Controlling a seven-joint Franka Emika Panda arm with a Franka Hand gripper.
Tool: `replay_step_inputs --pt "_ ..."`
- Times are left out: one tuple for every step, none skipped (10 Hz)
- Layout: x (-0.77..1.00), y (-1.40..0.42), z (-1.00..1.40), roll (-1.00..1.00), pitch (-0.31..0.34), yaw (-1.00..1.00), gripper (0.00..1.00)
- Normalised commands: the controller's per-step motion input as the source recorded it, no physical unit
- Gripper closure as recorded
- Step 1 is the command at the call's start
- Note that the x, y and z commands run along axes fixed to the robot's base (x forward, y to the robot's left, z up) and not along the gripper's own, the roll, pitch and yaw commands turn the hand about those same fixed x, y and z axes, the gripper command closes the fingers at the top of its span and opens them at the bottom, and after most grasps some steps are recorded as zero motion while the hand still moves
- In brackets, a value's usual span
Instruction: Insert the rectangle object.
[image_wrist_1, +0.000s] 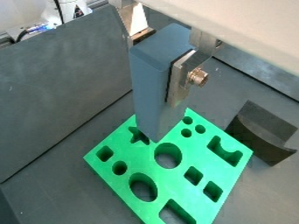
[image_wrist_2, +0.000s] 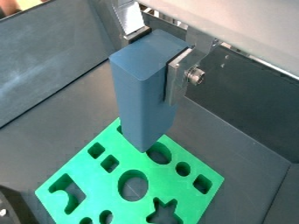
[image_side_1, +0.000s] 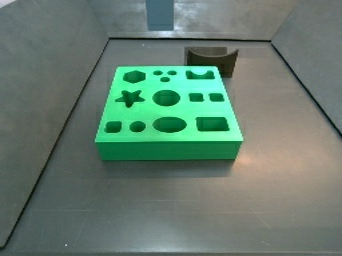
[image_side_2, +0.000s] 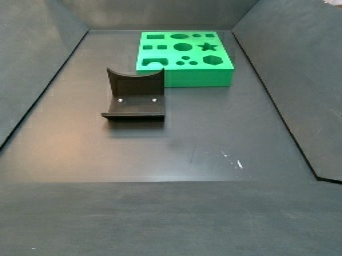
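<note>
My gripper (image_wrist_1: 158, 66) is shut on the rectangle object (image_wrist_1: 152, 87), a tall blue-grey bar held upright by its top between the silver fingers (image_wrist_1: 181, 83). In both wrist views the bar (image_wrist_2: 142, 96) hangs over the flat green board with shaped holes (image_wrist_1: 126, 164), above the middle of the board (image_wrist_2: 82, 179). Its lower end hides some holes. It does not touch the board. In a side view only the bar's lower end (image_side_1: 159, 12) shows at the frame's top, in the air high above the board (image_side_1: 167, 146); the gripper itself is out of view there.
The fixture, a dark grey block with a curved notch (image_side_1: 210, 60), stands on the floor beside the board (image_side_2: 187, 78). It also shows in a wrist view (image_wrist_1: 267, 136) and a side view (image_side_2: 134, 95). Dark walls (image_side_1: 54, 110) enclose the floor.
</note>
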Motion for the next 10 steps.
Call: replay_step_inputs --pt "0.71 -0.06 -0.29 0.00 0.000 -0.46 1.00" --pt "0.74 -0.05 -0.35 0.03 0.000 -0.44 1.00" --pt "0.76 -0.03 -0.40 0.05 0.000 -0.42 1.00" --pt "0.79 -0.05 -0.37 0.04 0.000 -0.39 1.00" --pt "0.73 -0.05 -0.36 0.04 0.000 -0.44 1.00" --pt "0.33 0.00 -0.34 0.02 0.000 -0.78 1.00" --pt "0.00 0.00 -0.35 0.01 0.000 -1.00 1.00" --pt "0.00 0.00 -0.34 0.01 0.000 -1.00 1.00" --pt "0.00 0.00 -0.34 0.01 0.000 -1.00 1.00" --pt "0.00 0.00 -0.36 0.02 0.007 -1.00 1.00"
